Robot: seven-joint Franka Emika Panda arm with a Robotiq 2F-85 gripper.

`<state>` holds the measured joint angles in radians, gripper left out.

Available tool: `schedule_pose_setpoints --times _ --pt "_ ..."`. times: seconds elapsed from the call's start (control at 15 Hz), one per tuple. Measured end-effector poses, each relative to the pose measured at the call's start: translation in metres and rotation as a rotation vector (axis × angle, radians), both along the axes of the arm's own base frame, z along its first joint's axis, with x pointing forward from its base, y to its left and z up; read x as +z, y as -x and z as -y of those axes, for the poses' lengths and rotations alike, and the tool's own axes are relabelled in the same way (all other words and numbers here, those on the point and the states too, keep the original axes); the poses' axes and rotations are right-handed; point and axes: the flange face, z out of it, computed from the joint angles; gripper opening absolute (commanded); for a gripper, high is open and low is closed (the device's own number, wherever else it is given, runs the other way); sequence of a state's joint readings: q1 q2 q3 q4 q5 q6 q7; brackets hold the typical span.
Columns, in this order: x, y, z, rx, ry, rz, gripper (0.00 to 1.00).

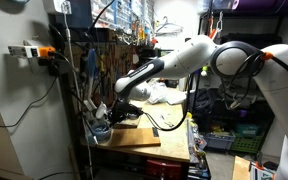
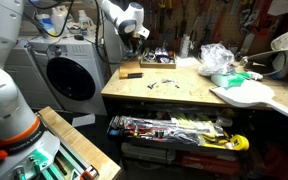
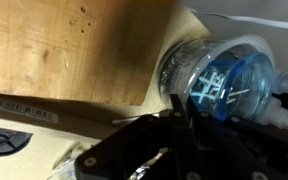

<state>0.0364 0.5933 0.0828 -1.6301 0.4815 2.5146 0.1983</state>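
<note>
The claw [image 3: 174, 112] enters the wrist view from the bottom edge as a dark, blurred mass. One fingertip reaches up to the near edge of a clear plastic cup [image 3: 219, 80]. The claw is clenched. It is unclear whether the fingertip touches the cup or stops just short of it.

The cup lies at about 1 o'clock from the claw, standing upright, with something blue with pale markings showing through its wall. It rests at the right-hand end of a wooden board [image 3: 64, 50], which fills the view from 9 to 12 o'clock. A paler strip with small dark print [image 3: 24, 110] runs along the board's near edge at about 9 o'clock.

In an exterior view the claw [image 2: 137, 38] hangs over the back left corner of the worktop [image 2: 164, 97], with the arm [image 2: 114, 12] coming down from 12 o'clock. A small wooden block [image 2: 131, 72] lies near it at 6 o'clock. Well apart at 3 o'clock are a crumpled white plastic bag [image 2: 219, 58], a green item [image 2: 239, 77] and a flat white shape [image 2: 249, 96]. An open drawer of tools [image 2: 174, 128] sits below the worktop, and a washing machine [image 2: 69, 75] stands at 8 o'clock.

In an exterior view the arm [image 1: 184, 60] stretches in from 3 o'clock, and the claw [image 1: 117, 110] is low over the board.
</note>
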Motion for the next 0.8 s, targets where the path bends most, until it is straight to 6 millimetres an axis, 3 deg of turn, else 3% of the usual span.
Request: schedule_pose_setpoints --times 0.27,0.33,0.4,0.8 --pt "-0.004 -0.002 -0.003 -0.009 0.014 -0.009 0.01" --pt "-0.004 -0.002 -0.003 -0.015 0.019 -0.008 0.12" --pt "-0.004 -0.002 -0.004 -0.019 0.023 -0.007 0.32" --pt "0.006 -0.008 -0.006 -0.023 0.035 0.016 0.76"
